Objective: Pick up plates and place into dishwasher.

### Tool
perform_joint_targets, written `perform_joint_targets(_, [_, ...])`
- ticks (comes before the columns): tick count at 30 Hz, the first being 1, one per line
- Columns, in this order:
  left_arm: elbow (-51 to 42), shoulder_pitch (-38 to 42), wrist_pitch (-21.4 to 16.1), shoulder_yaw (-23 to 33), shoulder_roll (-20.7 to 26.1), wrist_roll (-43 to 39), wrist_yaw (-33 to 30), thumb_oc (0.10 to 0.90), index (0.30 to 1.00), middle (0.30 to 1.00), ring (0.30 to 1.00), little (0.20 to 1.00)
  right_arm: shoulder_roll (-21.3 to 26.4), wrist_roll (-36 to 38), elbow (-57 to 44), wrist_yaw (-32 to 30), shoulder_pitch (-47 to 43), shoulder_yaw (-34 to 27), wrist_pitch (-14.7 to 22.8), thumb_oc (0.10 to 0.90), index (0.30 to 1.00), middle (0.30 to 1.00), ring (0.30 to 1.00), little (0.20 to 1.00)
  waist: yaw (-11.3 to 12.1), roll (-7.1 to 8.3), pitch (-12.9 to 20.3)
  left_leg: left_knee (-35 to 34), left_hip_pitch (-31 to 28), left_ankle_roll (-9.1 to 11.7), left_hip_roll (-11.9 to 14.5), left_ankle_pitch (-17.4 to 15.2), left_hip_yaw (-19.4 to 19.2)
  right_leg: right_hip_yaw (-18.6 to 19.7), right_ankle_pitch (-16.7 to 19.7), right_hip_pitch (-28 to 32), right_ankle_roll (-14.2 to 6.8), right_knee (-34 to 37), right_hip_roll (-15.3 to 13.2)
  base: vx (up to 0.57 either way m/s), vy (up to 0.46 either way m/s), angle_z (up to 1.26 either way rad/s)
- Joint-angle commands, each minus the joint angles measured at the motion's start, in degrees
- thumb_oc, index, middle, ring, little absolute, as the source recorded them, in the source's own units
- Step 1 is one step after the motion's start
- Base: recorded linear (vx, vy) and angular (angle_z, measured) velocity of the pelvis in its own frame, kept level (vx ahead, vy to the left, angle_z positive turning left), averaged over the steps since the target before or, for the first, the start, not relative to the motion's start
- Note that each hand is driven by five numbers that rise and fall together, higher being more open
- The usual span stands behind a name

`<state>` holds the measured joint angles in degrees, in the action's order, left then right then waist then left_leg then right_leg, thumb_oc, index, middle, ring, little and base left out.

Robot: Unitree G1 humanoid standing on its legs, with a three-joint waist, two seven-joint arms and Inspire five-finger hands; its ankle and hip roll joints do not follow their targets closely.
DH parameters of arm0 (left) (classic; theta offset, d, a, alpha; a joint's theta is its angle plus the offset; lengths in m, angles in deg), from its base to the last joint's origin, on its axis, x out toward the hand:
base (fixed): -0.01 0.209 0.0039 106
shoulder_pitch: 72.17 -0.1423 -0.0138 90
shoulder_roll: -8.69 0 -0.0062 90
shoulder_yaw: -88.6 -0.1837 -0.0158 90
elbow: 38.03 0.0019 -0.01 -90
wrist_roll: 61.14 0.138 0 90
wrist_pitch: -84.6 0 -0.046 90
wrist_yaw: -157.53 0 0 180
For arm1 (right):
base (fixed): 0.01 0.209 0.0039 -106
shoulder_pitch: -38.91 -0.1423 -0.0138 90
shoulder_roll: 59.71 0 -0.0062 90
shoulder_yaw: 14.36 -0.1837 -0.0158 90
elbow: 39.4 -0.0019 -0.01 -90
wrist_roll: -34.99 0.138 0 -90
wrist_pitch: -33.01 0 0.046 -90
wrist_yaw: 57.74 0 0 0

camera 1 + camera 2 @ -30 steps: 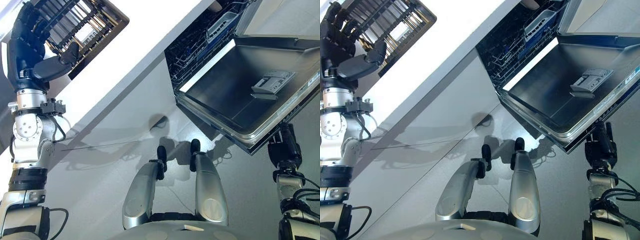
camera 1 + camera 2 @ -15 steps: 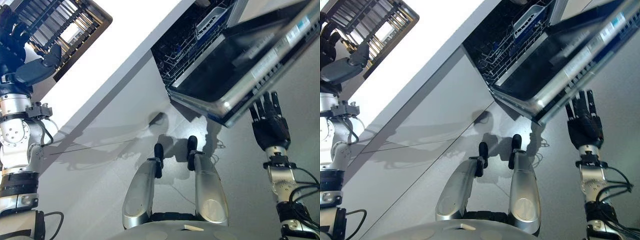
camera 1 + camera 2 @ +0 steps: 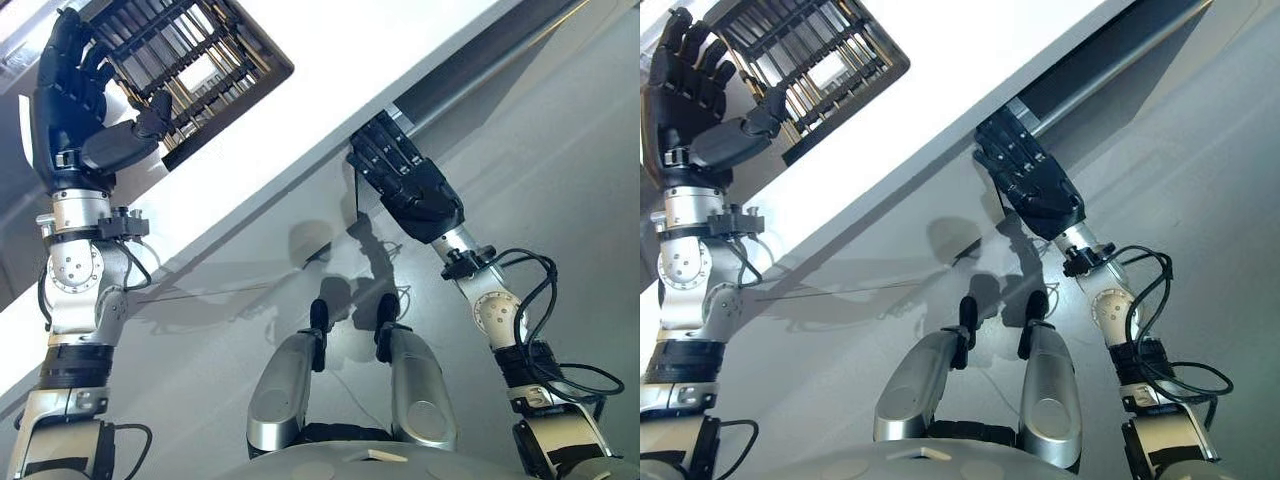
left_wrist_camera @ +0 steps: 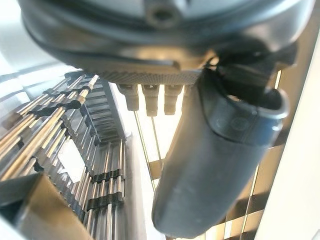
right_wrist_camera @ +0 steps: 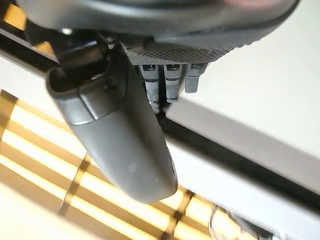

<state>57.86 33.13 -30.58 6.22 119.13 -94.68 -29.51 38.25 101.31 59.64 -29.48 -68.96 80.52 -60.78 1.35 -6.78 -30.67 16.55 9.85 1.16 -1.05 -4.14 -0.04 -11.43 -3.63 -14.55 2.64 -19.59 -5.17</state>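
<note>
Right hand (image 3: 408,183), fingers straight, presses the dishwasher door (image 3: 470,150) near its handle bar (image 3: 480,70); push flat, squarely; left hand (image 3: 75,95) open beside dish rack (image 3: 190,65).

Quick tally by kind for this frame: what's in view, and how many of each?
Dish rack: 1
Dishwasher, door shut: 1
Hands: 2, left hand and right hand
Total: 4
</note>
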Motion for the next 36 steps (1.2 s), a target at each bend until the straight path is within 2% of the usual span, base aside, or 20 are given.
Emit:
perform_joint_targets(1, [2.1,-0.7,-6.0,3.4,2.0,2.6,-1.1,0.800,0.900,0.900,0.900,0.900,-1.6,0.4,-4.0,-5.5,-2.8,-3.7,11.3,0.800,0.900,0.900,0.900,0.900,-0.5,3.76,3.7,1.7,0.2,-4.4,-4.7,-3.5,-3.8,1.2,-3.6,4.6,-1.7,2.5,2.2,0.02,0.056,0.00])
perform_joint_targets(2, [1.9,-1.2,-6.2,3.5,1.8,2.6,-1.1,0.800,0.900,0.900,0.900,0.900,-1.7,0.5,-3.5,-6.4,-2.2,-4.1,12.0,0.800,0.900,0.900,0.900,0.900,-0.5,3.79,4.0,1.3,-0.2,-4.4,-4.7,-3.5,-3.8,1.2,-3.6,5.0,-1.8,2.9,2.2,0.00,0.058,-0.02])
perform_joint_targets(5, [-0.8,-4.7,-7.2,3.6,0.1,2.6,-0.9,0.800,0.900,0.900,0.900,0.900,-1.3,-5.1,-1.2,-11.2,2.7,-6.1,17.6,0.800,0.900,0.900,0.900,0.900,-0.6,4.20,6.1,-1.8,-2.9,-4.8,-4.9,-3.2,-3.2,1.2,-3.5,7.3,-2.4,4.9,2.6,0.01,0.076,-0.01])
perform_joint_targets(7, [-2.5,-6.9,-7.7,3.8,-1.4,3.0,-0.5,0.800,0.900,0.900,0.900,0.900,-1.3,-7.1,-0.8,-12.0,5.6,-6.7,19.8,0.800,0.900,0.900,0.900,0.900,-0.7,4.45,7.5,-4.4,-4.9,-5.0,-5.0,-2.6,-2.8,1.1,-3.4,8.9,-2.8,6.4,2.9,0.00,0.074,-0.02])
perform_joint_targets(11, [-4.4,-10.6,-9.3,4.5,-4.6,2.3,2.2,0.800,0.900,0.900,0.900,0.900,-2.8,-8.9,1.5,-11.8,10.8,-8.6,20.9,0.800,0.900,0.900,0.900,0.900,-1.2,5.14,10.9,-9.7,-8.8,-4.9,-5.0,-1.5,-2.5,0.9,-2.8,12.2,-3.9,10.1,3.5,-0.02,0.086,-0.06])
perform_joint_targets(15, [-5.1,-12.1,-9.8,5.2,-7.1,0.8,4.2,0.800,0.900,0.900,0.900,0.900,-5.1,-8.5,4.9,-13.0,13.9,-10.3,19.4,0.800,0.900,0.900,0.900,0.900,-1.8,5.68,14.5,-13.4,-11.4,-4.4,-4.5,-0.5,-3.0,1.2,-1.7,14.0,-4.9,13.0,3.9,-0.03,0.090,-0.07])
perform_joint_targets(20, [-5.0,-12.7,-9.7,4.8,-10.0,0.0,4.2,0.800,0.900,0.900,0.900,0.900,-7.9,-13.0,9.3,-18.2,17.5,-10.7,17.9,0.800,0.900,0.900,0.900,0.900,-2.7,6.00,18.5,-16.6,-14.2,-4.0,-4.3,0.0,-3.8,2.3,-0.6,16.5,-5.4,16.4,4.7,-0.02,0.086,0.00])
perform_joint_targets(23, [-4.7,-12.0,-8.7,4.5,-11.2,-2.0,5.0,0.800,0.900,0.900,0.900,0.900,-8.1,-18.8,13.6,-22.2,18.4,-10.7,16.6,0.800,0.900,0.900,0.900,0.900,-3.1,6.08,19.6,-17.9,-15.5,-3.9,-4.3,-0.1,-4.2,2.6,-0.3,17.7,-5.6,17.8,4.9,-0.04,0.057,-0.06])
perform_joint_targets(25, [-4.7,-11.4,-8.3,4.2,-11.7,-3.0,5.4,0.800,0.900,0.900,0.900,0.900,-7.3,-26.8,17.4,-24.7,18.8,-9.8,15.2,0.800,0.900,0.900,0.900,0.900,-3.4,6.07,20.0,-18.6,-16.3,-3.9,-4.3,-0.1,-4.6,2.7,-0.2,18.3,-5.8,18.3,4.9,-0.05,0.043,-0.10])
perform_joint_targets(26, [-4.9,-11.1,-7.7,3.9,-11.9,-3.0,5.4,0.800,0.900,0.900,0.900,0.900,-7.0,-27.5,18.6,-25.1,19.1,-9.2,13.3,0.800,0.900,0.900,0.900,0.900,-3.5,6.14,20.2,-18.8,-16.7,-3.9,-4.2,-0.1,-4.7,2.8,-0.1,18.7,-5.8,18.5,4.9,-0.05,0.034,-0.07])
perform_joint_targets(32, [-3.3,-8.7,-6.1,2.5,-12.1,-1.7,4.8,0.800,0.900,0.900,0.900,0.900,-7.0,-32.1,30.5,-24.7,19.8,-6.5,8.3,0.800,0.900,0.900,0.900,0.900,-3.9,6.12,21.0,-18.5,-17.9,-3.9,-4.2,-1.1,-5.5,3.2,-0.4,19.9,-6.0,18.7,4.8,-0.02,0.017,-0.03])
perform_joint_targets(36, [-2.7,-6.8,-4.1,2.2,-11.2,-3.2,5.8,0.800,0.900,0.900,0.900,0.900,-5.9,-41.0,39.9,-21.5,19.4,-5.3,6.8,0.800,0.900,0.900,0.900,0.900,-3.8,5.99,21.6,-18.9,-18.5,-4.1,-4.2,-1.5,-5.4,3.3,-0.7,20.3,-6.3,18.6,4.8,0.00,-0.004,-0.01])
